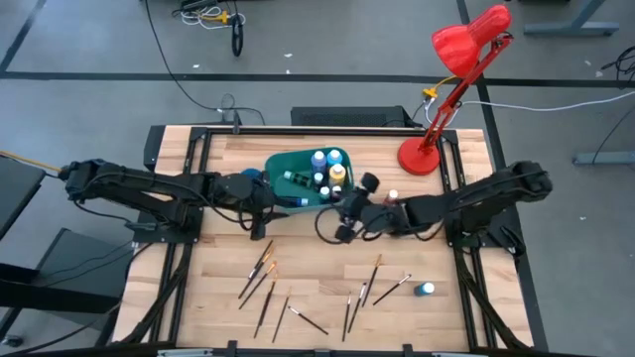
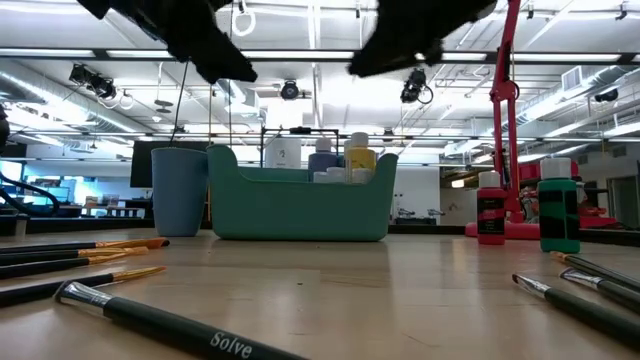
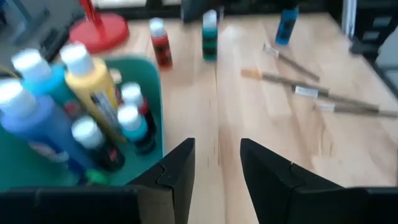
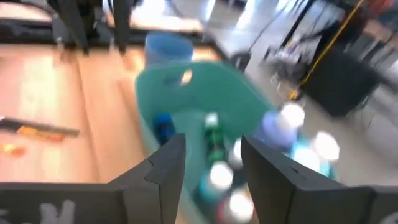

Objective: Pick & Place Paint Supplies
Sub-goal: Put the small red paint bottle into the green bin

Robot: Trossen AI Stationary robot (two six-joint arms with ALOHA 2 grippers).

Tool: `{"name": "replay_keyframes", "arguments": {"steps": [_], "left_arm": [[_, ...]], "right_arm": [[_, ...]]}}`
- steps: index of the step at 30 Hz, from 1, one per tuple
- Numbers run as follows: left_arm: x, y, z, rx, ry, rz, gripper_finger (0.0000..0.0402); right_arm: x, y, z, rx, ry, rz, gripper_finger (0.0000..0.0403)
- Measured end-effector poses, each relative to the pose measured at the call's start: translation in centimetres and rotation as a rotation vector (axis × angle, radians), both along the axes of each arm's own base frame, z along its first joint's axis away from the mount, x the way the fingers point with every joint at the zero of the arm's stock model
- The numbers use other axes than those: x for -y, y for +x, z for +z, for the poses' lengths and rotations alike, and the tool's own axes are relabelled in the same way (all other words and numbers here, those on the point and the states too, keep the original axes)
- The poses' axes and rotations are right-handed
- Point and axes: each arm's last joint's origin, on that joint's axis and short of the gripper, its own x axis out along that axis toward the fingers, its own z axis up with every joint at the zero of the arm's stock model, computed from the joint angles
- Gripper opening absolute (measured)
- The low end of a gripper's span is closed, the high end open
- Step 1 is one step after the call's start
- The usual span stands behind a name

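High view: my left gripper (image 1: 270, 201) sits at the near-left edge of the teal bin (image 1: 281, 165), my right gripper (image 1: 347, 206) at the bin's near-right corner, the two facing each other across that corner; finger state not readable from here. Bottles in the bin (image 1: 327, 169) stand just beyond both grippers. One blue-capped bottle (image 1: 427, 289) lies well off on the table, nearer the table's front than my right gripper, and the brushes (image 1: 263, 273) are scattered along the front of the table, nearer than both grippers. The red lamp (image 1: 427, 154) is beyond my right arm. Low view: both arms hang above the bin as dark shapes, fingertips visible; blue cup (image 2: 180, 190) touches or sits just beside the bin's left end, a red bottle (image 2: 490, 208) and a green bottle (image 2: 559, 213) stand upright to the right, brushes lie in front on both sides. Left wrist view: my left fingers (image 3: 180, 171) are apart, nothing between them, bare wood in the gap; bin wall with a yellow bottle (image 3: 93, 84) and blue bottles is just beside one finger, red and green bottles stand farther ahead, three brushes (image 3: 298, 84) lie off to the other side. Right wrist view: my right fingers (image 4: 165, 168) are apart, empty, poised over the bin's open top; a green bottle (image 4: 213, 138) lies in the gap line below, white caps beside it, blue cup beyond the bin.
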Motion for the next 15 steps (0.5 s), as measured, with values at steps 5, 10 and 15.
{"name": "replay_keyframes", "arguments": {"steps": [5, 10, 15], "left_arm": [[0.1, 0.6, -0.7, -0.029, 0.0, -0.005, 0.0137], [0.1, 1.2, -0.9, -0.006, 0.004, -0.007, 0.0137], [0.1, 1.3, -0.7, 0.006, 0.004, -0.007, 0.0137]], "right_arm": [[0.5, -3.7, -0.1, -0.155, 0.145, -0.106, 0.0166], [1.7, -6.7, -0.8, -0.309, 0.255, -0.27, 0.0186], [2.6, -8.0, -1.7, -0.452, 0.344, -0.382, 0.0213]]}}
